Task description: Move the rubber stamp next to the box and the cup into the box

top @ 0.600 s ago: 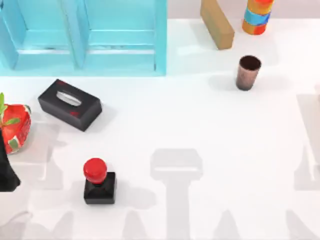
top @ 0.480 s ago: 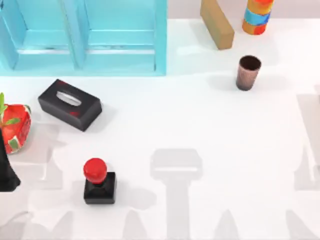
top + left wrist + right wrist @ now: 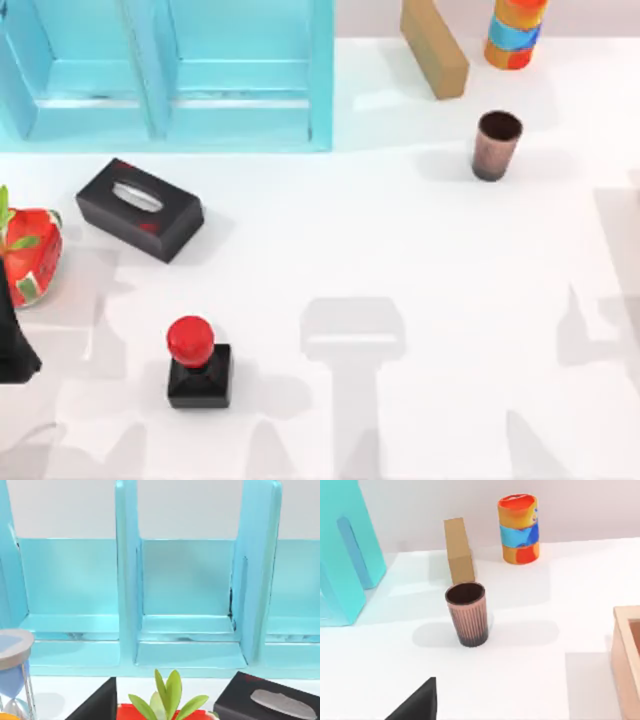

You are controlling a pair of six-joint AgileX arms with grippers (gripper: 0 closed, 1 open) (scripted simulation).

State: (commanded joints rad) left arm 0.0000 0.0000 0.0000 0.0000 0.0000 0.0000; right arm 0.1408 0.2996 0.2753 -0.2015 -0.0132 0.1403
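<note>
The right gripper (image 3: pixel 417 704) appears as a dark tip at the rim of the right wrist view. I cannot tell whether it is released or clenched, but it holds nothing. Ahead of it and well apart, the cup (image 3: pixel 466 614) stands upright on the white table (image 3: pixel 530 680), mouth up and long axis vertical. From above, the cup (image 3: pixel 495 145) is on the table's right side towards the far edge, so I judge the right arm the nearer one. A side grasp around the wall looks open, since no neighbour touches it. A tan wooden box (image 3: pixel 627 655) sits nearer the wrist camera than the cup and off to one side. It is cut off by the frame, leaving one corner and a strip of its inside in sight. I take it for the task's box. Behind the cup a brown block (image 3: pixel 458 550) and an orange-and-blue striped cylinder (image 3: pixel 519 527) stand clear of it.

The left gripper (image 3: pixel 97 705) is parked at the table's left edge, its state likewise impossible to tell. It faces a teal shelf (image 3: pixel 190 605) over a strawberry's leaves (image 3: pixel 167 697), beside a black tissue box (image 3: pixel 270 702) and an hourglass (image 3: pixel 12 675). The rubber stamp (image 3: pixel 198 365) stands upright, red knob up, on the near left part of the table, near the left arm and far from the cup.
</note>
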